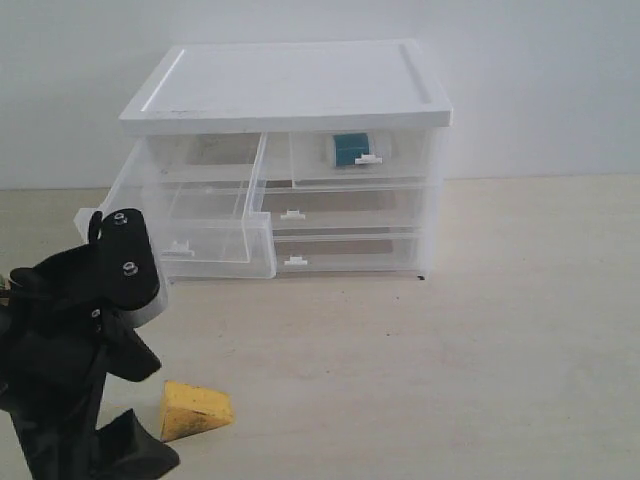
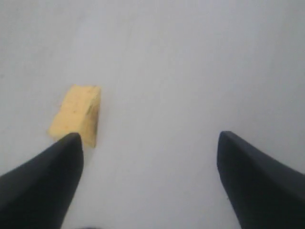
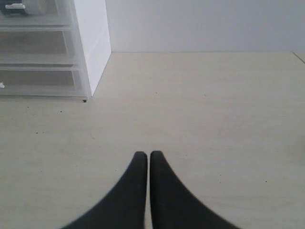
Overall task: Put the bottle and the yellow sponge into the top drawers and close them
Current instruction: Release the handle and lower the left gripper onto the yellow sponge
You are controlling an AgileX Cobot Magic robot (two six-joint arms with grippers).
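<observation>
Sponge pickup step: left hand (image 2: pixel 148 135) wide, empty; mustard-yellow porous wedge sponge (image 2: pixel 76 114) on desk (image 2: pixel 190 71) beside one fingertip, outside the gap. Teal-labelled small bottle (image 1: pixel 351 150) sits well beyond, in shut clear plastic top drawer (image 1: pixel 315 165). Next: centre over sponge, descend.

The matte black left arm (image 1: pixel 70 340) bears silver screws (image 1: pixel 129 267) and tapered pincer fingers (image 2: pixel 43 181).

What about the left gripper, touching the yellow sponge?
Cannot tell. In the left wrist view, one fingertip of the left gripper overlaps the yellow sponge, hiding any gap.
</observation>
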